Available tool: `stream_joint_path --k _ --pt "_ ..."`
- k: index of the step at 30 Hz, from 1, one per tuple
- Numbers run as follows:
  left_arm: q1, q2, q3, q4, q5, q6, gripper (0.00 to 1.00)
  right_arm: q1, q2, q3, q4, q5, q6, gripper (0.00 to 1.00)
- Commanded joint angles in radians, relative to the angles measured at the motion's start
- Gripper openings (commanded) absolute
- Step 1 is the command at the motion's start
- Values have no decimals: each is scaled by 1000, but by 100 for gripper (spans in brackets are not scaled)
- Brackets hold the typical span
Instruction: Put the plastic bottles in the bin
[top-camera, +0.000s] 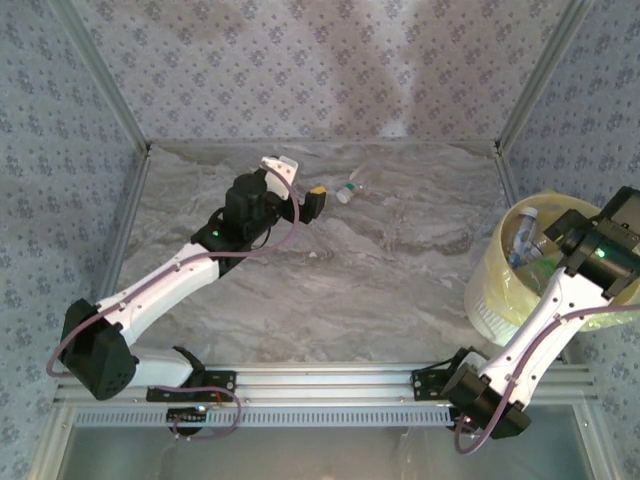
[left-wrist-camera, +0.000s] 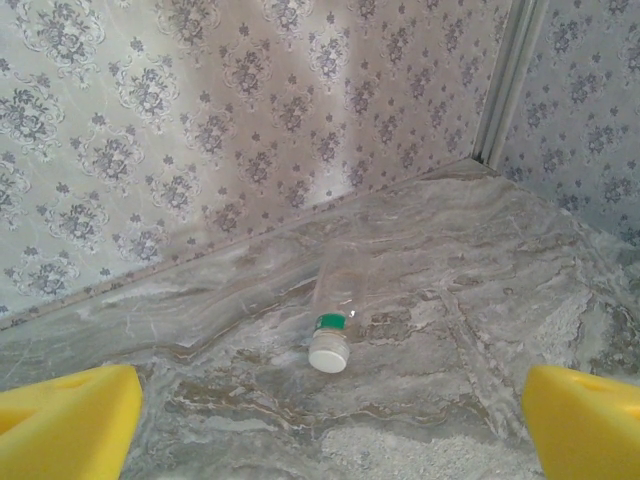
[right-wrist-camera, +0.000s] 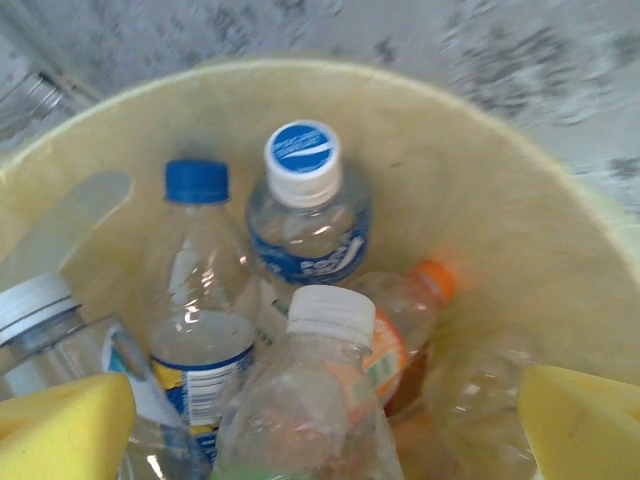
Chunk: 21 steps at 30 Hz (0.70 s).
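Jaws spread on both arms. Right jaws hang empty over the bin (top-camera: 500, 250), right edge, bottles (right-wrist-camera: 300, 210) inside. Left jaws, the nearer, face the lone bottle (left-wrist-camera: 330, 335) upper-centre on the worktop (top-camera: 380, 290), cap toward them, body pointing away.

The worktop (top-camera: 380, 290) is a grey marbled slab, closed in by patterned panels (top-camera: 300, 70) at the back and sides. One clear bottle (top-camera: 350, 188) with a white cap and a green band lies on its side near the back edge, cap toward the near left. The pale-yellow bin (top-camera: 482, 275) stands at the right edge, well apart from that bottle
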Motion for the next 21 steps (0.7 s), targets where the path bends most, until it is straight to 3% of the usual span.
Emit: stream_joint_path --k 1,3,7,11,15,21 --pt "10 0 24 0 10 -14 98 22 -21 50 12 112 39 100" --pt "12 -3 18 0 5 -15 98 63 -24 58 15 103 45 100" --pt "24 -8 4 7 -7 -23 98 129 -13 61 28 -104 77 100" --pt "37 -15 -8 11 -28 -54 98 305 4 40 59 -148 82 100" --pt "82 -22 -26 9 -43 -142 98 530 17 18 148 -132 78 100" --pt "142 -22 -27 -60 -41 -229 98 822 122 60 276 13 78 100"
